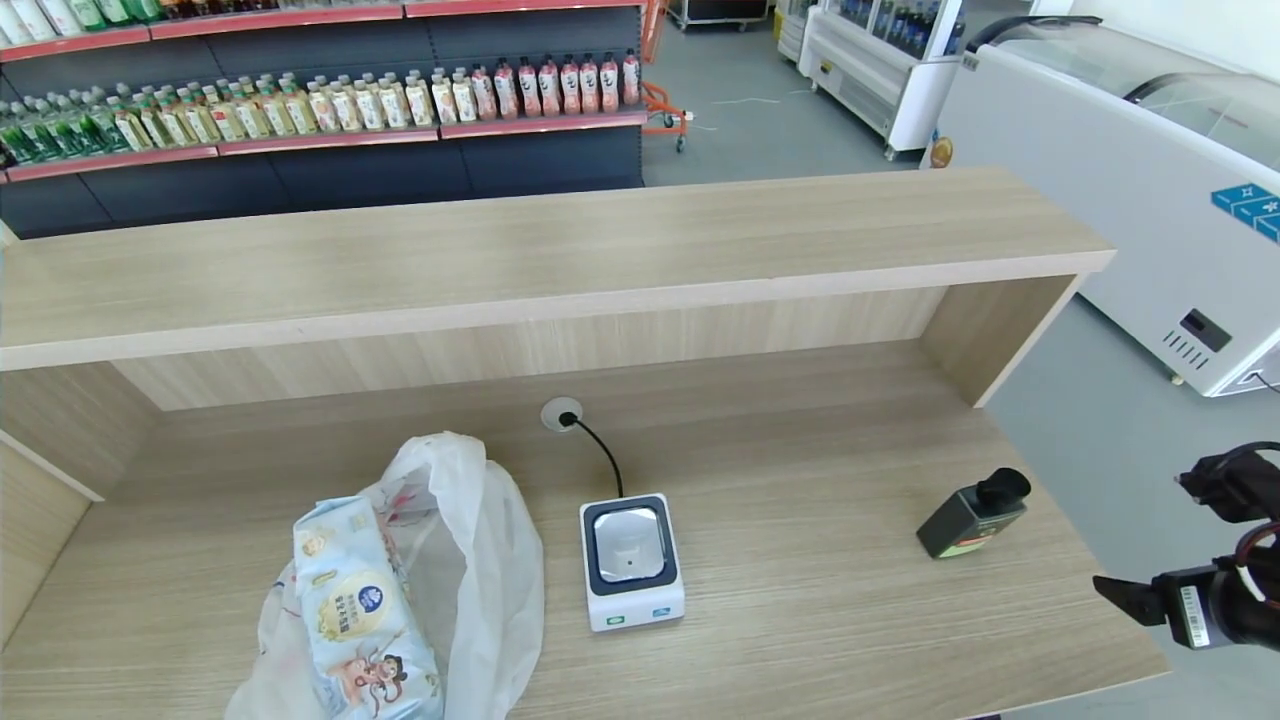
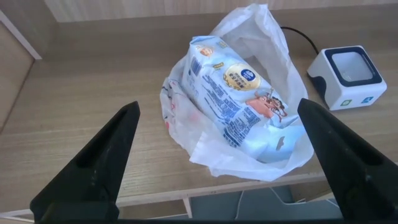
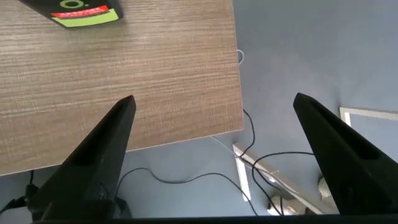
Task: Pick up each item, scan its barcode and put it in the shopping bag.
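A white plastic shopping bag lies at the counter's front left, with a pale blue packet inside its mouth. My left gripper is open in front of the bag and the packet, holding nothing. The white barcode scanner stands mid-counter, window up, and is also seen beside the bag. A dark green bottle with a black cap stands upright at the right. My right gripper is open and empty over the counter's right front corner, short of the bottle; it appears off the counter's right edge.
A raised wooden ledge and side walls close the counter at the back and sides. The scanner's black cable runs to a grommet behind it. White freezers stand to the right. Bare counter lies between scanner and bottle.
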Motion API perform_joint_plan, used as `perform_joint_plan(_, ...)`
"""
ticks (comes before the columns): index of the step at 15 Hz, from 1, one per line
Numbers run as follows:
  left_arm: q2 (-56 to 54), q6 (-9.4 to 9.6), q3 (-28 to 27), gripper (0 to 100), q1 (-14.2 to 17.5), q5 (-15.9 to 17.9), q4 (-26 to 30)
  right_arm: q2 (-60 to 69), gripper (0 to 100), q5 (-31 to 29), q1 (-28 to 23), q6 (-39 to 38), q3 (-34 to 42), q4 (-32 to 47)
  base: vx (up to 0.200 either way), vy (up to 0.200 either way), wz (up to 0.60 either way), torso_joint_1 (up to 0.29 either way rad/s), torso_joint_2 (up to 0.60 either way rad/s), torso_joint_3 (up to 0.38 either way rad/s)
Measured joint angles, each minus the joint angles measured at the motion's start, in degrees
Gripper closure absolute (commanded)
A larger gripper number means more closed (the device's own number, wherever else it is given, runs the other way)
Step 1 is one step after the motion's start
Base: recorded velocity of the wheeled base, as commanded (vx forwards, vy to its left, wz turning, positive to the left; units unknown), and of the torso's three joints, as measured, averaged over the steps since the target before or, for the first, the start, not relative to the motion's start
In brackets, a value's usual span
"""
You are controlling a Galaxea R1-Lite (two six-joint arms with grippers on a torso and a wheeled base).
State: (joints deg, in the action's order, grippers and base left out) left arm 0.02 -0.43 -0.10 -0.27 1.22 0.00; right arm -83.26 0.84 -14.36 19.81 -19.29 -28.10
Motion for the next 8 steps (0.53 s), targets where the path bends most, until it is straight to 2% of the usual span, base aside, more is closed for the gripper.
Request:
perform_joint_plan(3, 0.0, 0.0, 0.0, 0, 0.0, 0.0, 0.0, -5.08, 0, 0.0, 3.6, 0.02, -1.18, -5.49, 0.0, 0.0, 0.0, 0.0, 0.0, 0.0)
perform_joint_plan(8, 0.0, 0.0, 0.0, 0, -0.04, 0.01, 0.0, -10.89, 0, 0.05, 7.4, -0.02, -3.56, -7.81, 0.0, 0.0, 0.0, 0.0, 0.0, 0.0)
